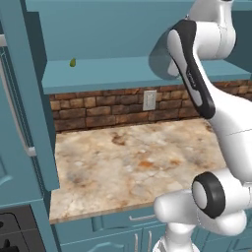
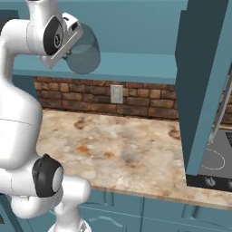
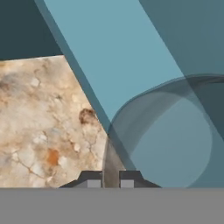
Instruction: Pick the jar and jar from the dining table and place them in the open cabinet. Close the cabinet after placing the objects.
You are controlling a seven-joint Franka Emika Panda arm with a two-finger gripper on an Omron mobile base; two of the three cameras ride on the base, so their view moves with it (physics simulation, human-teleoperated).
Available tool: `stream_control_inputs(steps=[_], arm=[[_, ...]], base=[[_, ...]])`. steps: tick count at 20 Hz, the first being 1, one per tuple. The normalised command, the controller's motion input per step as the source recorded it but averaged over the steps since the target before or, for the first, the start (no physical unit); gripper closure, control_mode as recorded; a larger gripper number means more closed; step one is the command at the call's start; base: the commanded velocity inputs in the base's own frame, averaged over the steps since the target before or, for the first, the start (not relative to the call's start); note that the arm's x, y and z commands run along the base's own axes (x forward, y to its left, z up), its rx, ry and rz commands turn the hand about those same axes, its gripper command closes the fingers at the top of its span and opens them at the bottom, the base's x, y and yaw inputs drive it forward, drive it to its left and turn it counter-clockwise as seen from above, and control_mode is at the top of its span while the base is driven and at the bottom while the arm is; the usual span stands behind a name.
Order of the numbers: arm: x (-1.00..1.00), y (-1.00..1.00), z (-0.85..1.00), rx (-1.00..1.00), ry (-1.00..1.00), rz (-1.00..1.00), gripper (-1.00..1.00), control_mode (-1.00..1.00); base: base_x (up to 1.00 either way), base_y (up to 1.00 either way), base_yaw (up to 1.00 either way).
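Note:
My gripper (image 3: 110, 180) is shut on the wall of the wide, smoky grey translucent jar (image 3: 168, 135). The jar hangs tipped on its side, level with the teal shelf (image 1: 113, 74) of the open cabinet. In the right base view the gripper (image 2: 72, 44) is at the upper left, with the jar (image 2: 86, 54) in front of the cabinet's back wall. In the left base view the jar (image 1: 158, 61) shows as a grey shape behind my forearm. The cabinet's doors (image 1: 19, 103) (image 2: 199, 86) stand open on either side. The dining table is out of view.
A small greenish thing (image 1: 73, 62) sits on the shelf at the left, too small to identify. Below the shelf run a brick backsplash with an outlet (image 1: 149, 100) and a marbled stone counter (image 1: 128, 167). A black cooktop (image 2: 213, 163) lies beyond the right door.

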Motion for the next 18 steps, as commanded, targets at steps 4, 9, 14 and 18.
stream_control_inputs(steps=[4, 9, 14, 18], arm=[[0.31, 0.01, -0.05, -0.13, -0.01, 0.01, 1.0, -1.0], [0.31, 0.0, -0.12, -0.13, -0.01, 0.02, 1.0, -1.0], [0.33, 0.0, -0.2, -0.1, 0.0, 0.05, 1.0, -1.0], [0.35, -0.04, -0.15, -0.07, 0.0, 0.06, 1.0, -1.0]], base=[[0.0, 0.0, 0.0], [0.0, 0.0, 0.0], [0.0, 0.0, 0.0], [0.0, 0.0, 0.0]])
